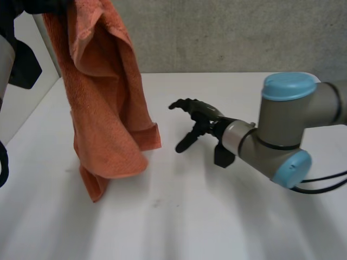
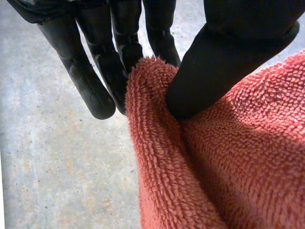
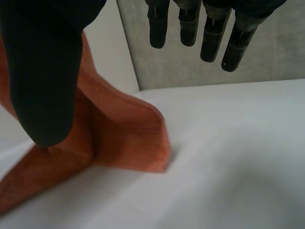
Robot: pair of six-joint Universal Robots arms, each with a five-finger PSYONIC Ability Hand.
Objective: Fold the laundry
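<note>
An orange towel [image 1: 105,103] hangs from the upper left of the head view, its lower end resting bunched on the white table [image 1: 179,216]. My left hand [image 2: 224,57] pinches the towel's top edge [image 2: 152,100] between thumb and fingers. My right hand [image 1: 198,122] hovers just above the table, a short way right of the towel's lower corner, open with nothing in it. In the right wrist view the thumb [image 3: 43,76] and the straight fingers [image 3: 209,33] stand wide apart, and the towel's lower corner [image 3: 128,138] lies ahead on the table.
A grey wall [image 1: 227,32] runs along the table's far edge. My right arm [image 1: 287,127] reaches in over the table's right side. White tabletop stretches across the front and right.
</note>
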